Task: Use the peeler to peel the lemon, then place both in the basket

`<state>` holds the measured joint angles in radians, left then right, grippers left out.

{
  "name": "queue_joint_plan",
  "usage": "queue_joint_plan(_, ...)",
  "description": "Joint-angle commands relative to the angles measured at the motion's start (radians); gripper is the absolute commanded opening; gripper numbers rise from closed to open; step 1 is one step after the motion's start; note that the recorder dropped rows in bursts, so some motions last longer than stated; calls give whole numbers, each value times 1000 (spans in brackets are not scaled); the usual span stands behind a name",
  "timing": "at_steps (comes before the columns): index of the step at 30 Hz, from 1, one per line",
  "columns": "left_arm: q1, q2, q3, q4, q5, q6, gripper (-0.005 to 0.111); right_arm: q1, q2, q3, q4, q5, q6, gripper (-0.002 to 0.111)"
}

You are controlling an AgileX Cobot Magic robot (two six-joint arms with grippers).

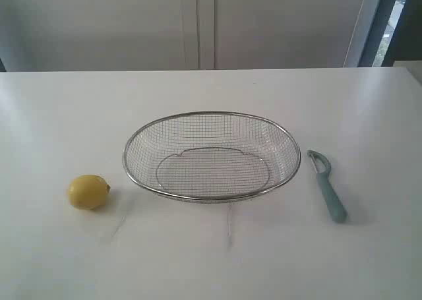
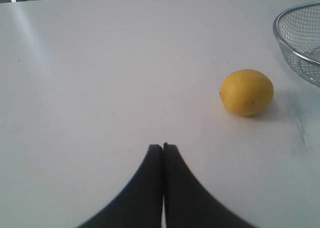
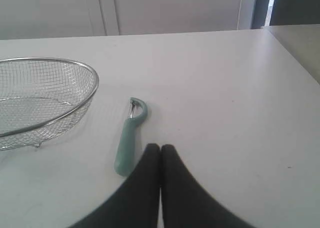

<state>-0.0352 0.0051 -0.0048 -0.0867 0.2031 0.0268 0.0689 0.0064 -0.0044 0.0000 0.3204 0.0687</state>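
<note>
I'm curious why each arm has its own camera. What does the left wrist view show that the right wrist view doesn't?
Only the left wrist view shows the lemon, lying beyond the closed left fingers. Only the right wrist view shows the peeler, lying flat near the closed right fingers. Both views show the white table and part of the wire basket. Neither pair of fingers holds anything.

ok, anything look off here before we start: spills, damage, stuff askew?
Nothing stands out. The lemon sits intact beside the basket, the peeler lies flat on its other side, basket upright. The left end effector and right end effector are shut, holding nothing.
</note>
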Motion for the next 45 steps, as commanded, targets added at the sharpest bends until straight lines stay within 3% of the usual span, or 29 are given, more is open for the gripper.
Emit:
queue_joint_plan(1,-8,-5,5,-9,0,1,0,0,-6,4,0,-7,-8,0)
queue_joint_plan(20,-8,-5,5,-9,0,1,0,0,-6,4,0,-16,-8,0)
queue_joint_plan(30,-8,-5,5,-9,0,1,0,0,-6,4,0,-263,-8,0)
queue_joint_plan(45,-8,-5,5,-9,0,1,0,0,-6,4,0,-333,-8,0)
